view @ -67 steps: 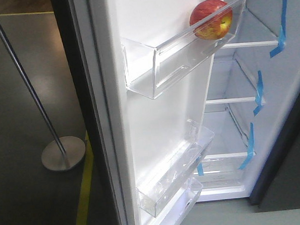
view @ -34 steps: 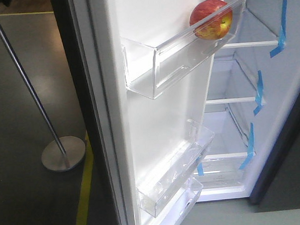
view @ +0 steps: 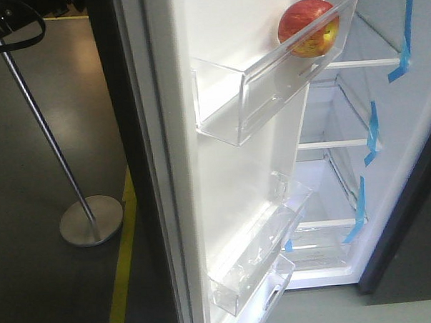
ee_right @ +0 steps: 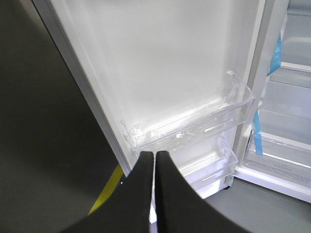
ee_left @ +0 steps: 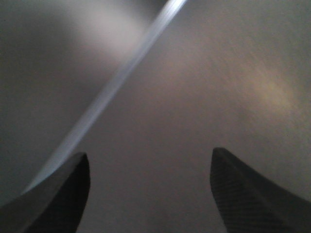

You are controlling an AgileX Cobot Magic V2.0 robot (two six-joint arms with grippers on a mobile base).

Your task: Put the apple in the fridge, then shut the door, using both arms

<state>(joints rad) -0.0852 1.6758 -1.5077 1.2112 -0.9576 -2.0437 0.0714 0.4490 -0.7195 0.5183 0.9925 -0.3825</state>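
1 apple (view: 308,27) sits in top bin (view: 270,95) of the open door (view: 223,182) — front cam counts 3 bins, right wrist cam only 2 lower bins (ee_right: 194,124). Left gripper (ee_left: 149,154) spread, empty; right gripper (ee_right: 155,154) pinched closed.

We have the door (view: 230,175) open at centre, inner side facing right. The top bin (view: 270,95) hangs on it, and we find the apple (view: 308,27) in that bin at its far end, nearest the fridge (view: 414,124). The fridge sits right of and behind the door. We count three shelves (view: 329,144) stacked inside, a tape strip (view: 372,133) at each one's right end. Two lower bins (view: 256,263) sit on the door, one above the other. Left of the door a stand (view: 91,220) rests on the floor, with a floor line (view: 123,265) between them.
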